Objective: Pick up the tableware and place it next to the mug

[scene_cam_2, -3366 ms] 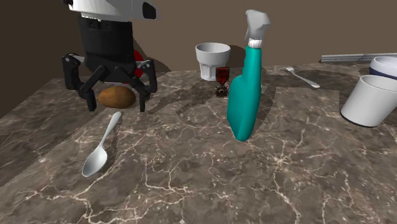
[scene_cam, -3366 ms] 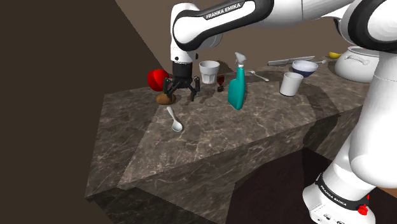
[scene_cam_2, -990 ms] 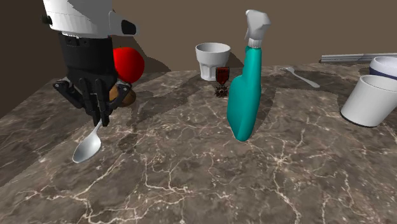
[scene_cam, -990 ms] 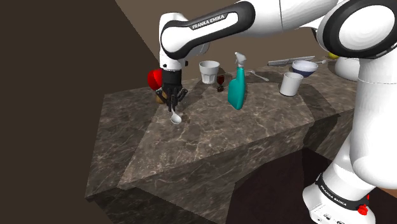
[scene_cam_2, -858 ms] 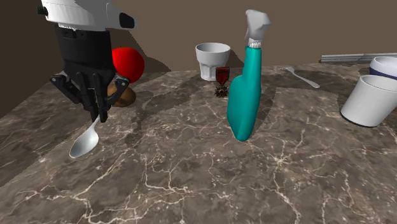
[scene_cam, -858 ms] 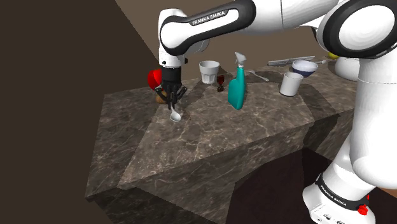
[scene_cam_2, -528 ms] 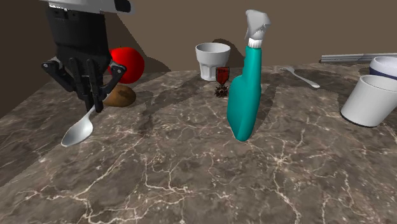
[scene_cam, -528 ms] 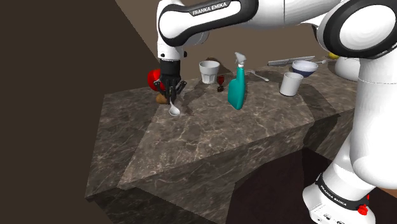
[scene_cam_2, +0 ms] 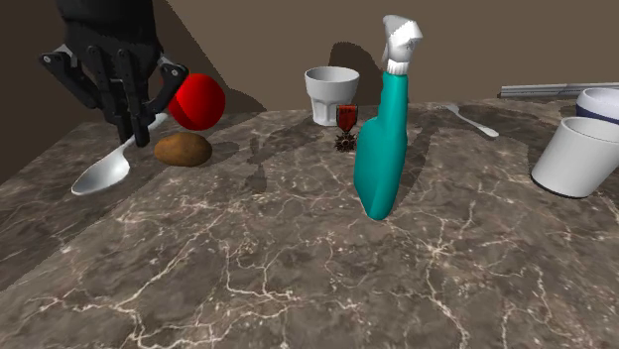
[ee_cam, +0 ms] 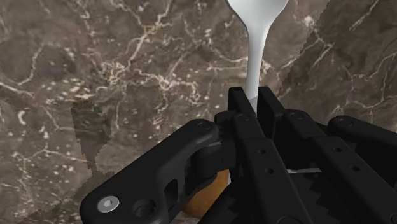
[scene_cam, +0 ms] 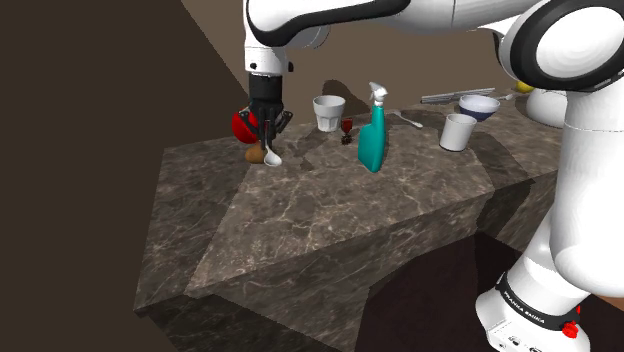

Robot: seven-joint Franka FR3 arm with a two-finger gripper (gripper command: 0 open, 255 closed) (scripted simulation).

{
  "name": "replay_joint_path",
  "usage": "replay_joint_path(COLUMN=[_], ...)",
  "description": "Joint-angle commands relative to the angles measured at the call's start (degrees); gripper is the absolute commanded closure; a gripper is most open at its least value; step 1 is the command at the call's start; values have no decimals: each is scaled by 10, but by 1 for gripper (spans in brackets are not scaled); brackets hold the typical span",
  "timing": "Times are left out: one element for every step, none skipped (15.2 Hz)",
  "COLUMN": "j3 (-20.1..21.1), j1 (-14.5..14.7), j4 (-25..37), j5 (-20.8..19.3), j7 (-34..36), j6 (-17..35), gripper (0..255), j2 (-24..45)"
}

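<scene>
A white spoon [scene_cam_2: 99,176] hangs tilted above the dark marble counter [scene_cam_2: 298,268], bowl end lowest. My black gripper [scene_cam_2: 129,131] is shut on its handle, above and just beside a brown potato [scene_cam_2: 182,150]. In the shoulder view the gripper [scene_cam: 266,133] holds the spoon [scene_cam: 272,157] near the counter's far left corner. The wrist view has the fingers [ee_cam: 270,111] clasping the spoon's stem [ee_cam: 256,44] over the marble. A plain white mug [scene_cam: 458,131] stands far off at the shoulder view's right; it is also at the second exterior view's right edge [scene_cam_2: 580,154].
A red ball [scene_cam_2: 194,101] sits behind the potato. A teal spray bottle [scene_cam_2: 382,149] stands mid-counter, with a white footed cup [scene_cam_2: 331,93] and a small dark red glass [scene_cam_2: 346,118] behind it. A fork [scene_cam_2: 471,120] and a bowl [scene_cam: 479,105] lie toward the mug.
The gripper has risen with the spoon clamped in it, lifting the spoon off the counter and drifting toward the potato and the second exterior view's left.
</scene>
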Motion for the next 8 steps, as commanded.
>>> replay_joint_path(j3=[0,1,1,1,1,1,1,1], j1=[1,2,2,2,3,4,4,5], j4=[18,27,36,46,56,66,77,87], j5=[-1,-1,-2,-2,-3,-3,-4,-4], j7=[4,5,6,8,9,11,13,14], j6=[-17,-25,-33,-41,-49,-58,-66,-75], gripper=[255,255,255,255,255,255,255,255], j2=[1,2,3,5,6,8,10,12])
